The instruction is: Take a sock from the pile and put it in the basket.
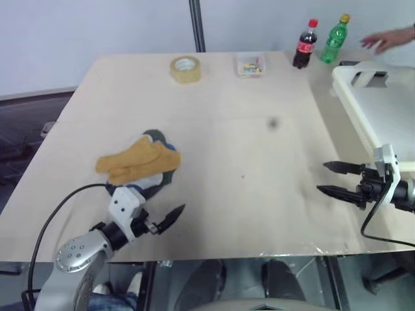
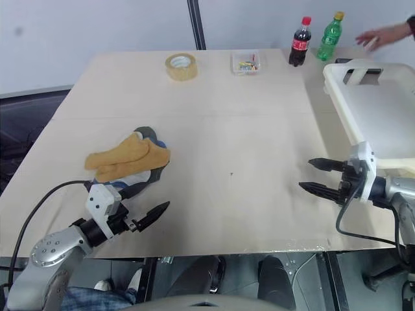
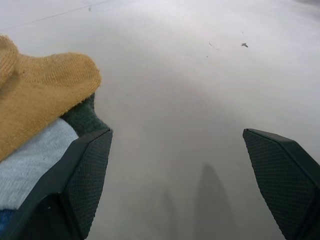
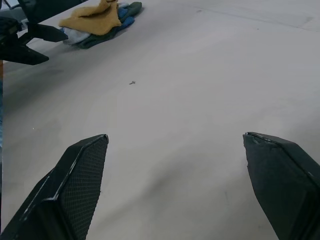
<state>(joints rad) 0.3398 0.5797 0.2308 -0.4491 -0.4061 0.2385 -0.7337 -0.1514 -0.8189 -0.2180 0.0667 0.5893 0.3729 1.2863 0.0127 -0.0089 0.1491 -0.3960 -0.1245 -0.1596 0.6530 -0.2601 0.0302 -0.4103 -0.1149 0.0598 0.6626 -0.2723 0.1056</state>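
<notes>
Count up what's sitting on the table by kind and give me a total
Sock pile: 1
Roll of tape: 1
Small clear box of coloured bits: 1
Bottles: 2, a cola bottle and a green bottle
White basket: 1
Total: 6

Robot test lab: bare plywood bench (image 1: 259, 168) w/ staged props, tape roll (image 1: 185, 69) at 12 o'clock, plain white wall (image 1: 97, 26).

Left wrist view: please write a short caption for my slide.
Open left gripper beside the pile, a mustard-yellow sock on top, above the bare table.
</notes>
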